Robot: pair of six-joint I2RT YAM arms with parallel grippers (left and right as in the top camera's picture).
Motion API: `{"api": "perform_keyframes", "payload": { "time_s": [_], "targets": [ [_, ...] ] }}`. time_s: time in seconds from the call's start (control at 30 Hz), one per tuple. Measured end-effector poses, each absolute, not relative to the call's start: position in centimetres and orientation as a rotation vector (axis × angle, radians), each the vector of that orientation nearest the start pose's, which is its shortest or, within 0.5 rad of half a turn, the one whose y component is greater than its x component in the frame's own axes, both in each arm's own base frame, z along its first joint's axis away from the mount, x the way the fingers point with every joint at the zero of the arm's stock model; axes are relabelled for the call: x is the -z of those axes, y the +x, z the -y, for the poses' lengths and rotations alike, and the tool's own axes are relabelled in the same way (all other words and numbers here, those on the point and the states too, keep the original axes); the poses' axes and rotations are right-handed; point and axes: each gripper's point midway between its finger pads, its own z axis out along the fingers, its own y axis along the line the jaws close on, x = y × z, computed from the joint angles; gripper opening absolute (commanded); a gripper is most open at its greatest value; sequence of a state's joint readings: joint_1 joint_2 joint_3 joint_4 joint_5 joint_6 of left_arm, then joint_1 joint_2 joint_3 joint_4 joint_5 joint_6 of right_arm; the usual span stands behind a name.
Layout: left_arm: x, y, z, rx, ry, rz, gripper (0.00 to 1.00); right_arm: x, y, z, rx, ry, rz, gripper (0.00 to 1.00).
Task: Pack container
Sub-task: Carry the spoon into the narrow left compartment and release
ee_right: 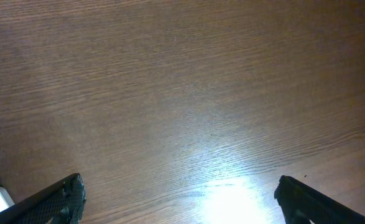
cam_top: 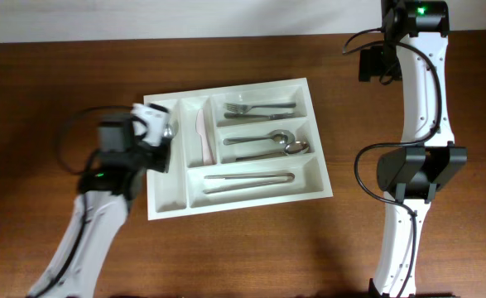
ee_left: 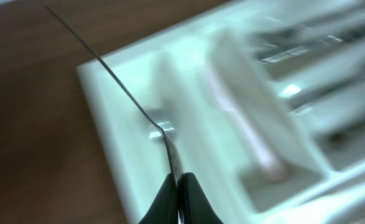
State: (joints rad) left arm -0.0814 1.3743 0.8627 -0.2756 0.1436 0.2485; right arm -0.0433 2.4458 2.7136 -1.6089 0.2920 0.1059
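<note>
The container (cam_top: 170,197) is a white cutlery tray lying slightly askew at the table's middle. My left gripper (cam_top: 161,136) hovers over its leftmost narrow compartment (ee_left: 123,134). In the left wrist view, that gripper (ee_left: 179,186) is shut on a thin metal cutlery piece (ee_left: 126,93), seen edge-on and pointing out past the tray's corner. A pale pink utensil (cam_top: 201,136) lies in the second narrow compartment. The long compartments hold a fork (cam_top: 259,108), spoons (cam_top: 267,142) and a long metal piece (cam_top: 249,178). My right gripper (ee_right: 179,199) is open over bare wood, far right of the tray.
The brown wooden table (cam_top: 44,83) stretches to a pale wall along the far edge. The right arm (cam_top: 416,157) stands along the right side of the table, well apart from the tray.
</note>
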Motion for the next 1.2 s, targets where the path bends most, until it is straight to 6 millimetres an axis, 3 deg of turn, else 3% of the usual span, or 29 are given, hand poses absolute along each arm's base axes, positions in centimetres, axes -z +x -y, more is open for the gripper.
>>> {"api": "perform_keyframes", "payload": {
  "time_s": [0.13, 0.27, 1.2],
  "targets": [
    [-9.0, 37.5, 8.6, 0.130, 0.570, -2.395, 0.02, -17.3, 49.5, 7.1, 0.412, 0.263, -2.864, 0.99],
    [-5.4, 37.1, 8.9, 0.131, 0.597, -2.491, 0.02, -17.3, 49.5, 7.1, 0.412, 0.263, -2.864, 0.99],
    [-5.4, 37.9, 8.1, 0.032, 0.610, -2.471, 0.01, -17.3, 49.5, 7.1, 0.412, 0.262, -2.864, 0.99]
  ]
}}
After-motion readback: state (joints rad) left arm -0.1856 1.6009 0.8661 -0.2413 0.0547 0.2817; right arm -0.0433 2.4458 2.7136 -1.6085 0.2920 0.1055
